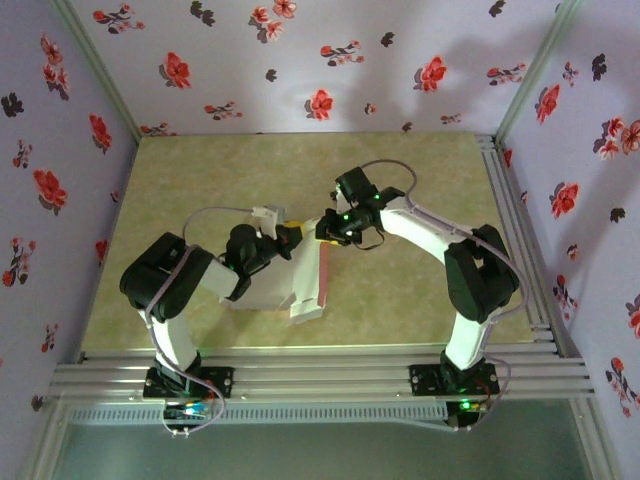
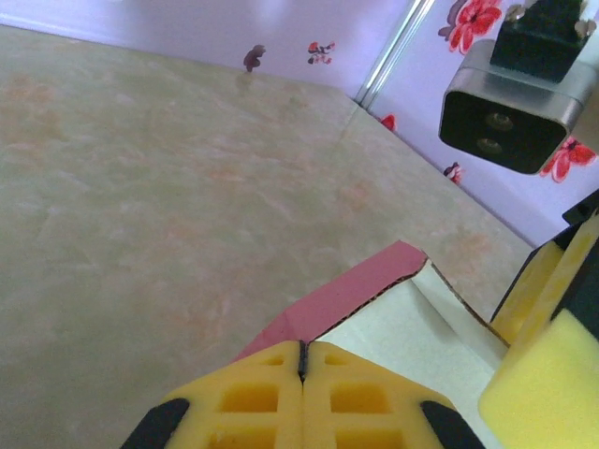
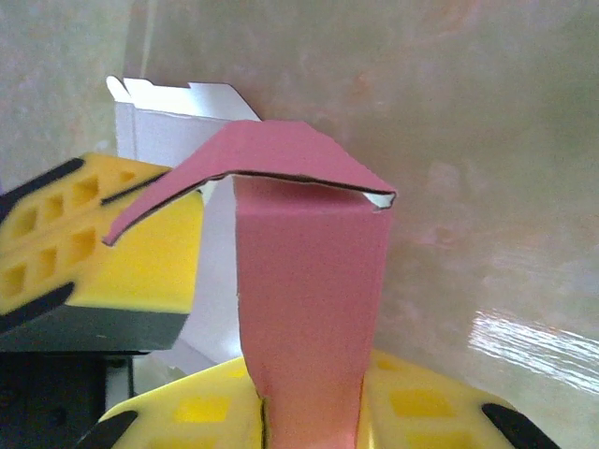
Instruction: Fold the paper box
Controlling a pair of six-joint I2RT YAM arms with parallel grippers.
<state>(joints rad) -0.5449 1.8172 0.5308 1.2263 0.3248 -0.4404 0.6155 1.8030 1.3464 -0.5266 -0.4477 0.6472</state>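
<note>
- The paper box [image 1: 290, 288] lies on the tabletop [image 1: 420, 180] a little left of centre, between the two arms and just near of both grippers.
- Most of the paper box shows its pale grey-white face. A salmon pink panel stands up along its right side.
- The left gripper [image 1: 286, 237] is at the far edge of the box. In the left wrist view its yellow fingers [image 2: 243, 398] are clenched together, with the pink-and-white card edge running into the seam between them, so it is pinching the box.
- The right gripper [image 1: 322, 228] is just right of the left one, almost tip to tip with it, over the box's far right corner.
- In the right wrist view the pink panel [image 3: 314, 281] rises from between the right gripper's two yellow fingers [image 3: 426, 412]. The fingers press against it on either side, grasping it.
- At the panel's far end a pink flap [image 3: 271, 154] is bent over to the left, its tip lying across the left gripper's yellow finger.
- Beyond the flap, a white panel with notched tabs [image 3: 178, 112] lies nearly flat.
</note>
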